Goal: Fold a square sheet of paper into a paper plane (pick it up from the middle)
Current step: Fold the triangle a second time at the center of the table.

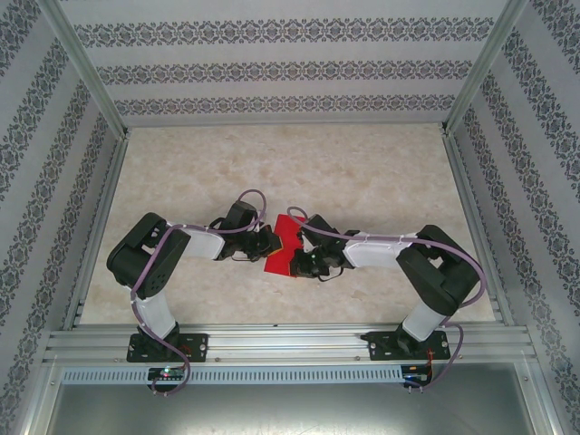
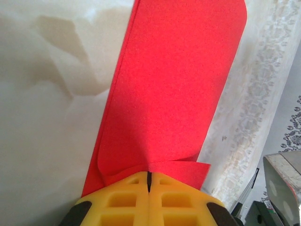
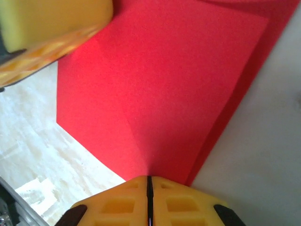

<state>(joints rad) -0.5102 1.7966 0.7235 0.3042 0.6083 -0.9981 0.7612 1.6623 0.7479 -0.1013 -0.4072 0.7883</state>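
Nearest the lens in the left wrist view, the yellow tips of the left gripper [image 2: 148, 181] are seen pressed together on the near edge of the square sheet of paper [image 2: 174, 94], and a small red flap is curled over just beside them. From there the bright red sheet is stretched away as a long, narrow band with a rounded far corner. In the right wrist view the right gripper [image 3: 149, 181] is at the edge of the paper with a small gap still left between its jaws. A soft crease is seen running up from its tips, and a second red layer is visible along the right edge. A yellow finger [image 3: 51, 23] of the other arm is met at the sheet's upper left corner. From above, the paper is found between the two grippers, which are pointed at each other from left and right over the near middle of the marbled beige table [image 1: 362, 172]. The table is enclosed by patterned walls [image 1: 272, 68] and an aluminium frame [image 1: 290, 343].
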